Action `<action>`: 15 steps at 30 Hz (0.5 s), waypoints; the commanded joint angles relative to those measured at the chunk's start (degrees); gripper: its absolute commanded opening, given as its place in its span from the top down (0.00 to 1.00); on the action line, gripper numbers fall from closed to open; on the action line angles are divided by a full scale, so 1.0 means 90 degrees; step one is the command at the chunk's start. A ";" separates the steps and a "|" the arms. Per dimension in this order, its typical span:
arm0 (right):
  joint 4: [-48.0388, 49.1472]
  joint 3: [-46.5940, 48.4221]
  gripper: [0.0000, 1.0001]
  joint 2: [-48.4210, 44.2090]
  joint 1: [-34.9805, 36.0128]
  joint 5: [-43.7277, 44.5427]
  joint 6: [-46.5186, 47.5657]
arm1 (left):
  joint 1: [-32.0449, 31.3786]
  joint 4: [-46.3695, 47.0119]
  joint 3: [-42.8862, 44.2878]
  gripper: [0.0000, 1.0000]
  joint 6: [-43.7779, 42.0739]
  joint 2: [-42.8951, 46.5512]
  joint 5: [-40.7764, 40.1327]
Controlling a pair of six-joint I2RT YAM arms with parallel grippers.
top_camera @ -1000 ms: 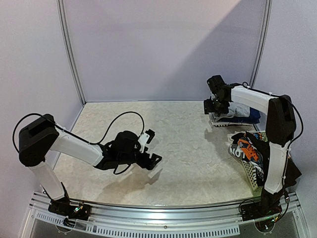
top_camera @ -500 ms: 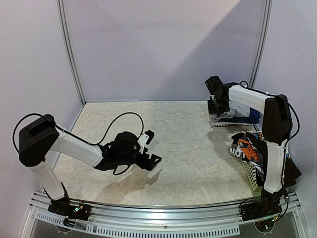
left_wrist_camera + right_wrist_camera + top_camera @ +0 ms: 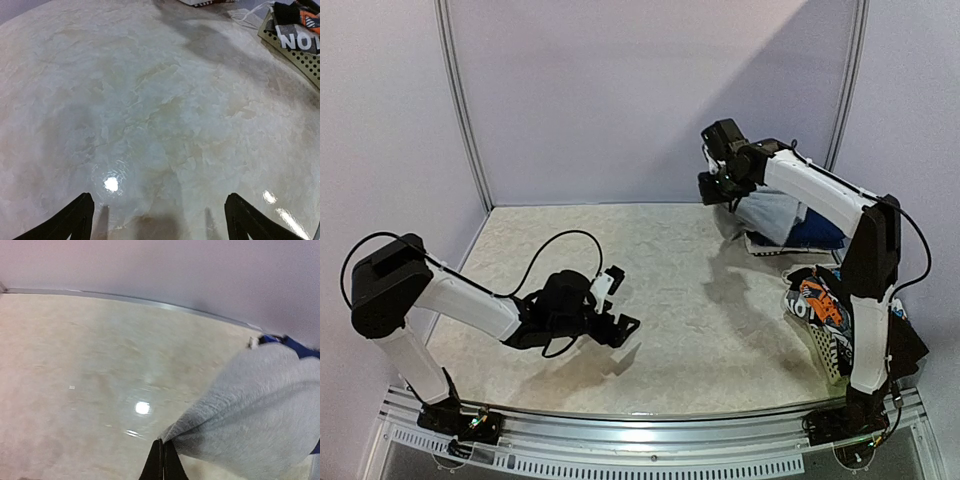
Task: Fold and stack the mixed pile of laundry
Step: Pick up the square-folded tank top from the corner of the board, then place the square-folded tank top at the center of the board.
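At the far right corner of the desk, my right tool was clamped on an edge of the grey shirt. It held that edge well above the surface, so the cloth hung from it in a slanting sheet. From the right wrist camera I saw the 2 fingers pressed together with a pinch of grey knit caught between them. The rest of the shirt spread away to the right. A navy blue piece lay on the desk just behind and below the hanging shirt, against the back wall. Its edge also showed past the grey cloth in the wrist view.

The rest of the pile sat in the white lattice basket at the near right side of the desk, beside the right arm's base. An orange-black-white printed garment lay on top, and black cloth spilled over the basket's outer side.

My left tool hovered low over the bare left half of the desk, well apart from all the laundry, with its 2 fingers spread wide and nothing between them. Its wrist camera looked across the pale marbled surface between both fingertips. The basket rim and the printed garment showed in the upper right corner.
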State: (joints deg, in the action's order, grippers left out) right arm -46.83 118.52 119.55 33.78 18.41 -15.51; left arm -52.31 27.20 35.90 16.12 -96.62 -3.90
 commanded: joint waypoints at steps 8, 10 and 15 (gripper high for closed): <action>0.0513 0.1367 1.00 -0.0679 0.1152 -0.1148 0.0496 | 0.0080 -0.1099 -0.0848 0.07 -0.0206 0.2464 -0.1139; 0.1006 0.0503 1.00 -0.1109 0.1150 -0.1039 0.0450 | 0.0080 -0.1601 -0.0991 0.06 -0.0242 0.3116 -0.1428; 0.2075 -0.2175 1.00 -0.2035 0.1085 -0.0704 0.0011 | 0.0090 -0.3308 -0.1117 0.06 -0.0127 0.4571 -0.1896</action>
State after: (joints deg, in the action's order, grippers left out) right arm -36.53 113.40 106.10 44.73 9.52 -12.01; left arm -52.29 12.78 27.33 14.76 -62.78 -16.03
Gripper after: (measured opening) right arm 0.009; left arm 0.942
